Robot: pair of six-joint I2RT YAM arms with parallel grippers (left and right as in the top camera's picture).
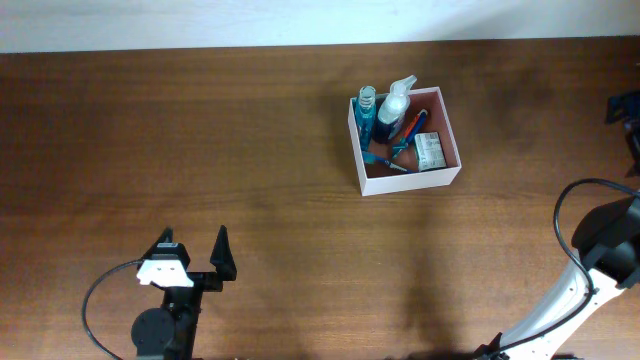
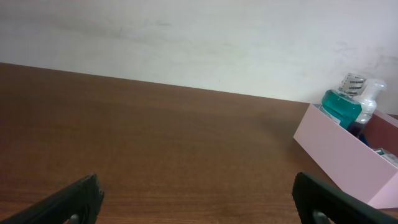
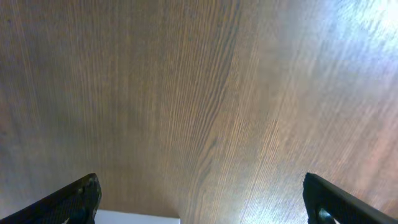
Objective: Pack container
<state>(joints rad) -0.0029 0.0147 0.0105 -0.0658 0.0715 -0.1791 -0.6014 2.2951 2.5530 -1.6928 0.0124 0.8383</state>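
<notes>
The container (image 1: pixel 410 182), a square shallow box with thin white walls and a reddish-brown inside, stands on the table right of centre at the back. It holds a teal bottle (image 1: pixel 366 112), a white spray bottle (image 1: pixel 396 102), a green-and-white packet (image 1: pixel 431 151) and thin toothbrush-like items (image 1: pixel 409 128). In the left wrist view the container's wall (image 2: pixel 342 163) is at the right, with the teal bottle (image 2: pixel 341 107) sticking up. My left gripper (image 1: pixel 196 250) (image 2: pixel 196 182) is open and empty at the front left, far from the container. My right gripper (image 1: pixel 630 128) (image 3: pixel 200 180) is open and empty at the right edge.
The brown wooden table (image 1: pixel 200 150) spans the view, with a pale wall (image 2: pixel 199 37) behind it. The right arm's white link and black cable (image 1: pixel 570 250) occupy the front right corner. A white edge (image 3: pixel 137 218) shows at the bottom of the right wrist view.
</notes>
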